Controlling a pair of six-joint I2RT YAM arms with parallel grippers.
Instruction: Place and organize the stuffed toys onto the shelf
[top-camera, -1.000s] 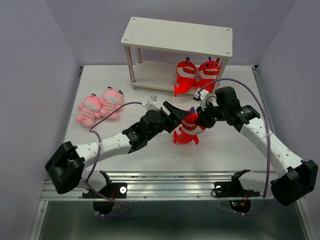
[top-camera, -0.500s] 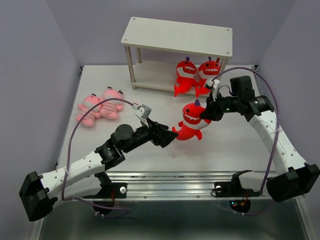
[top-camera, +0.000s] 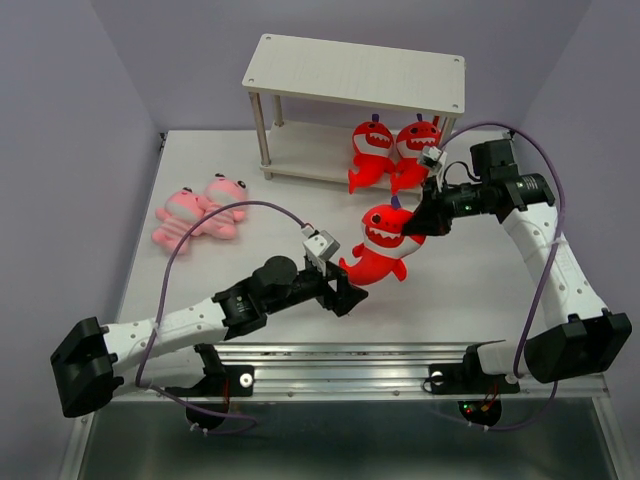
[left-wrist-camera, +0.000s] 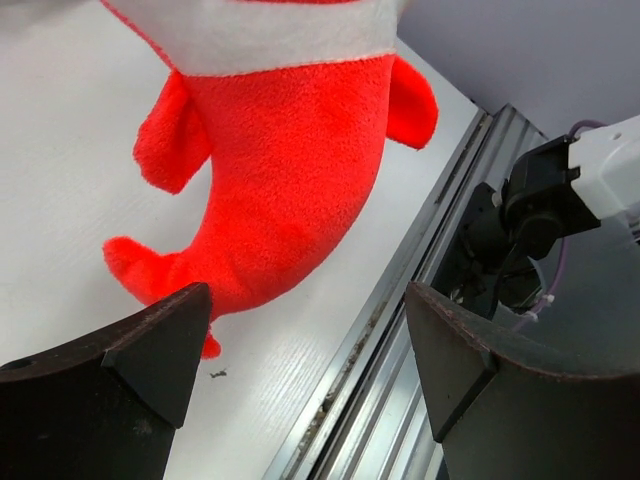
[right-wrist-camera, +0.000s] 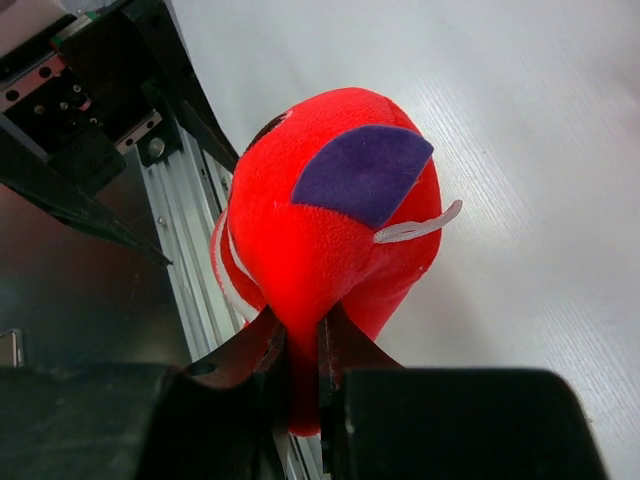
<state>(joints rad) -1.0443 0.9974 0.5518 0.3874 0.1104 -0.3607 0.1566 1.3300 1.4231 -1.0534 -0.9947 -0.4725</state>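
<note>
My right gripper is shut on the back of a red shark toy and holds it above the table; the right wrist view shows its red head with a purple fin pinched between the jaws. My left gripper is open and empty, just below and in front of that toy, whose red tail fills the left wrist view. Two more red shark toys lean at the right end of the shelf's lower board. Two pale pink striped toys lie at the table's left.
The metal rail runs along the table's near edge, close under my left gripper. The right arm's purple cable loops over the table's right side. Purple walls close in the back and sides.
My right gripper has lifted the red shark up. My left gripper let go of it and drew back toward the near rail, then edged right under the toy.
</note>
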